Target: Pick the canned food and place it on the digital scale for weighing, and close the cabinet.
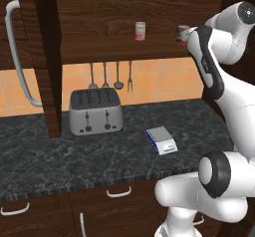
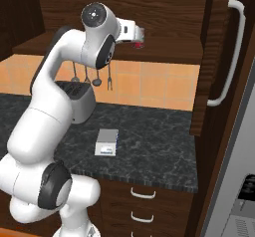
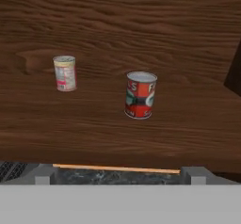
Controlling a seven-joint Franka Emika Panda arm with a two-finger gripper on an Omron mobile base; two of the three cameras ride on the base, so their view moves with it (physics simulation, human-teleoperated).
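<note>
On grained wooden shelf, cylindrical red-labelled canned food (image 3: 140, 95), silvery rim

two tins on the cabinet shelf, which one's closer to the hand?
The canned food, red label, right of the paler tin in the hand view; it looms larger, nearly centred.

We find almost no readable text. The canned food (image 3: 140, 95) on the cabinet (image 3: 117, 30) shelf carries pale lettering on its dark red label; in the hand view we make out what looks like a large "S" at the upper left and "F" at the upper right of the label, with a smaller line near the base too blurred to read. The paler tin (image 3: 65, 73), at about 9 o'clock from it and well apart, has label print too small to read. The digital scale (image 1: 162, 140) and toaster (image 1: 95, 111) show no legible markings in either base view.
</note>
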